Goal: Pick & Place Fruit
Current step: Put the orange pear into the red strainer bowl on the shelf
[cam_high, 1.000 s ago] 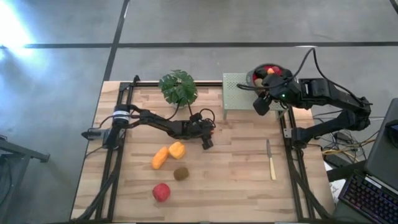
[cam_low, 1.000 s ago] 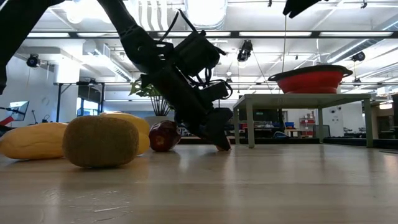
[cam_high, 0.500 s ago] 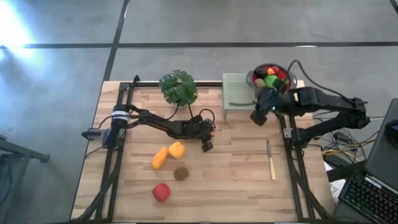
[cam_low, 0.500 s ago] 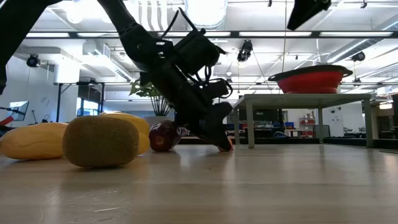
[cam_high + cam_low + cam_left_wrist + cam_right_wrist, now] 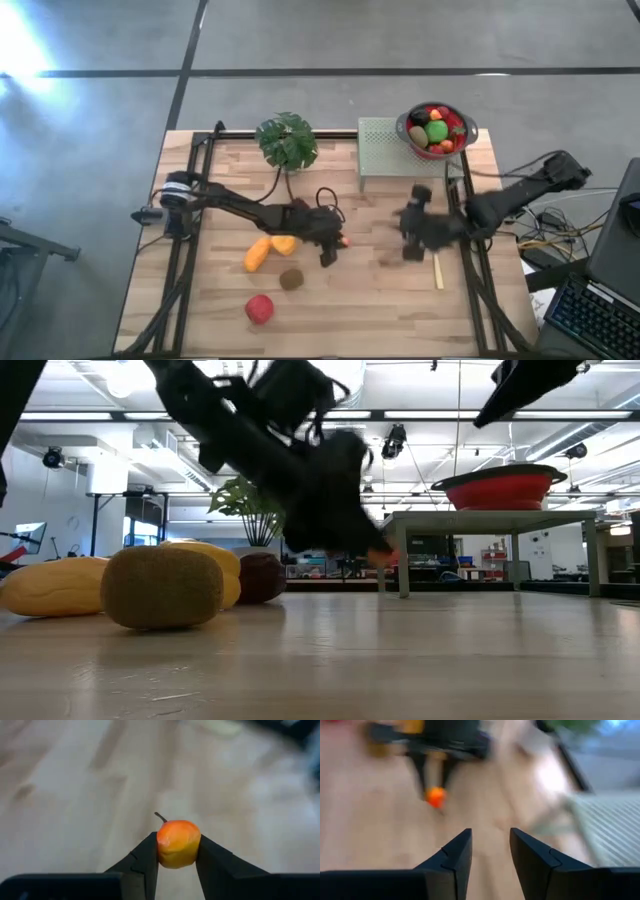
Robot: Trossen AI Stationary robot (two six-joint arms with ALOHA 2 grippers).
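Note:
My left gripper [image 5: 337, 244] hangs over the middle of the table, shut on a small orange fruit [image 5: 178, 843] with a thin stem. The low view shows this fruit [image 5: 380, 557] above the tabletop. My right gripper [image 5: 409, 238] is to its right, blurred; in its wrist view my right gripper [image 5: 490, 850] is open with nothing between its fingers. An orange fruit [image 5: 257, 253], a yellow fruit [image 5: 285, 241], a brown fruit [image 5: 291, 279] and a red fruit [image 5: 259, 308] lie on the table. A red bowl [image 5: 462, 133] with fruit stands on a green stand [image 5: 382, 150]. My left gripper pinches the small orange fruit by its two opposite sides [image 5: 162, 851] between the two fingers, at their free ends. The fingers slant down from the table's left. The fruit is lifted clear of the table, its stem [image 5: 160, 816] pointing away from the gripper.
A potted plant [image 5: 287, 140] stands at the far edge, left of the stand. A knife with a pale handle [image 5: 436, 270] lies near the right edge, close to my right gripper. A dark maroon fruit [image 5: 262, 577] shows in the low view behind the yellow ones.
My left gripper has risen and shifted toward the near edge, lifting the small orange fruit off the table. My right gripper has swung down from above the red bowl toward the middle of the table, nearer the left gripper.

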